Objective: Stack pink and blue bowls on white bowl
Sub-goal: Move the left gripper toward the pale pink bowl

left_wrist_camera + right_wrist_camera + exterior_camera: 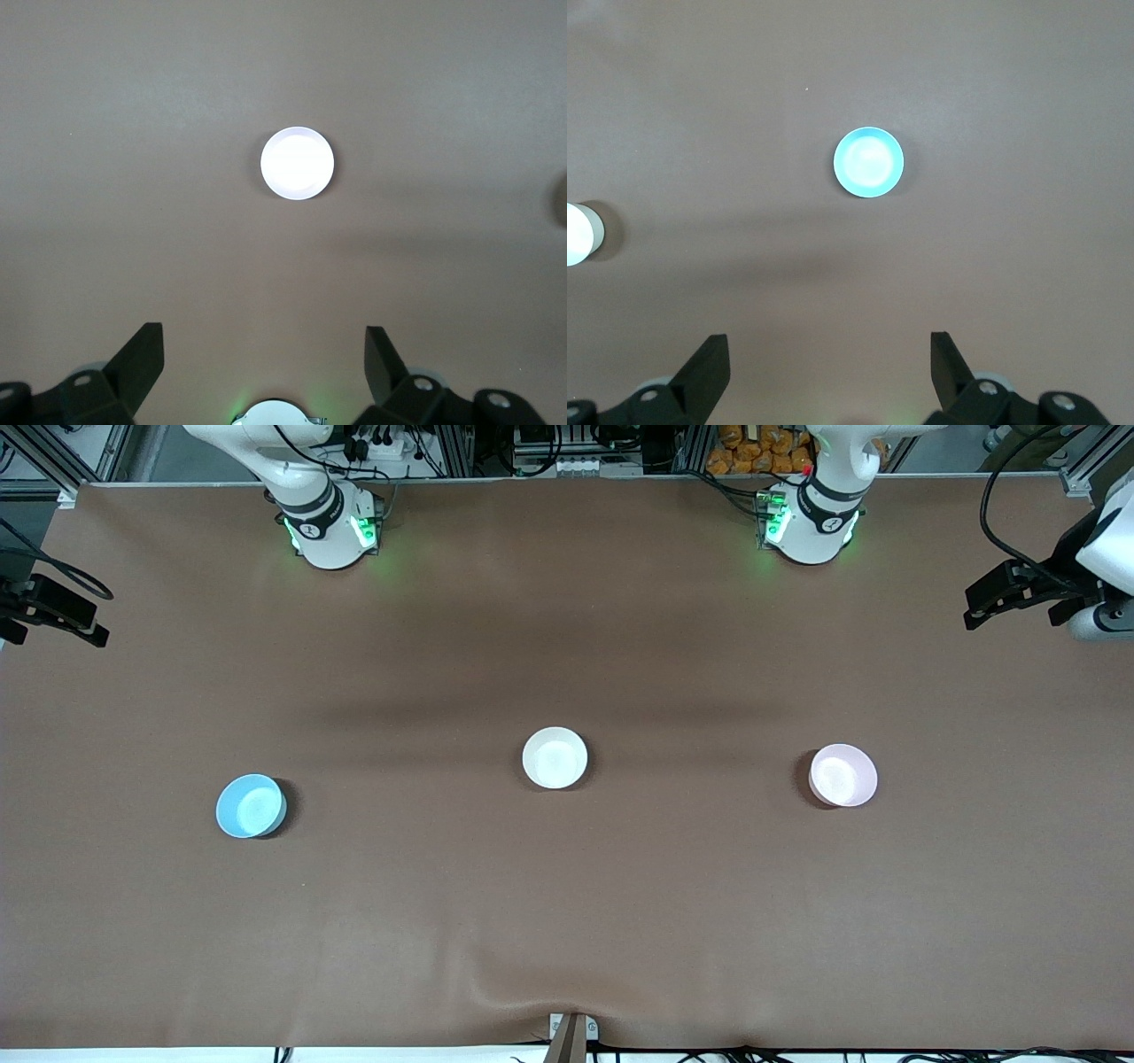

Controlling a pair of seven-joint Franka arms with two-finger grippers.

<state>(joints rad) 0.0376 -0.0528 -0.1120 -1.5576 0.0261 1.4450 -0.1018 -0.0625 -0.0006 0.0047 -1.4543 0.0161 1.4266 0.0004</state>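
Front view: three bowls are sitting apart in a row on the brown worktop [567, 921]. One white bowl [555, 757] is lying midway; one blue bowl [251, 805] is resting toward the right arm's end, slightly nearer the camera; one pink bowl [842, 775] is resting toward the left arm's end. Nothing is stacked.

Both arms are waiting high above the worktop, and the front view is showing their fingers at its edges. The left hand [264, 367] is hanging wide open and empty over the pink bowl [297, 163]. The right hand [830, 372] is likewise hanging wide open, empty, over the blue bowl [868, 161], with the white bowl [578, 234] showing at the frame's edge.
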